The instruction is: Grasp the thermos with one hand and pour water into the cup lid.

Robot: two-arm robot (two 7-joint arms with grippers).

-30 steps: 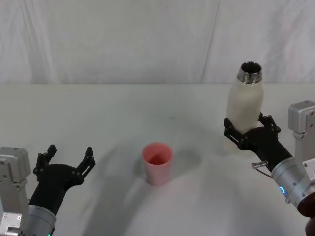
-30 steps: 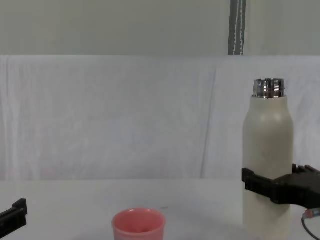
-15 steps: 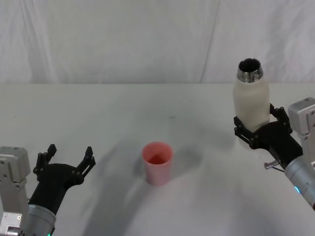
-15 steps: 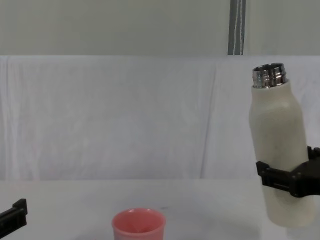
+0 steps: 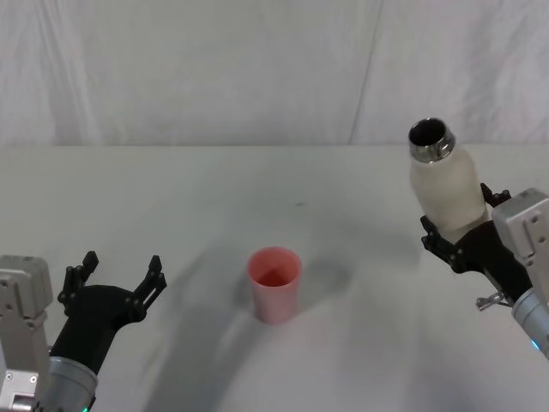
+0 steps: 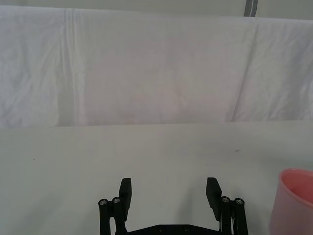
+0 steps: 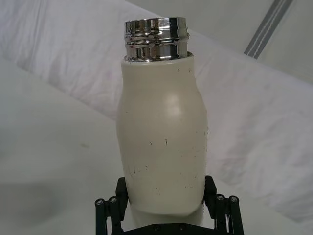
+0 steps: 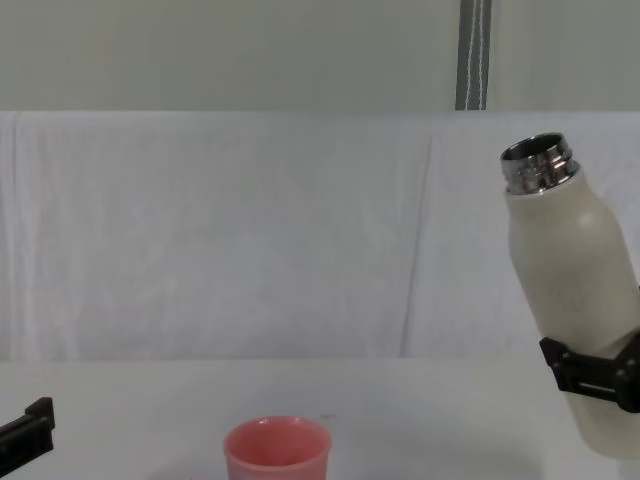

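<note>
The cream-white thermos (image 5: 443, 184) (image 8: 575, 290) (image 7: 164, 132) hangs above the table at the right, its open steel neck tilted a little toward the left. My right gripper (image 5: 463, 236) (image 7: 164, 208) is shut on its lower body. The pink cup lid (image 5: 274, 283) (image 8: 277, 450) (image 6: 296, 200) stands upright on the table near the middle, well left of the thermos. My left gripper (image 5: 116, 287) (image 6: 168, 188) rests open at the lower left, apart from the cup lid, with nothing between its fingers.
A white cloth covers the table (image 5: 257, 189) and hangs as a backdrop (image 5: 214, 69) behind it. A grey vertical strip (image 8: 473, 55) shows above the backdrop.
My right gripper has lifted the thermos off the table, carried it slightly right, and tipped its neck leftward. The left arm and the cup lid have stayed put.
</note>
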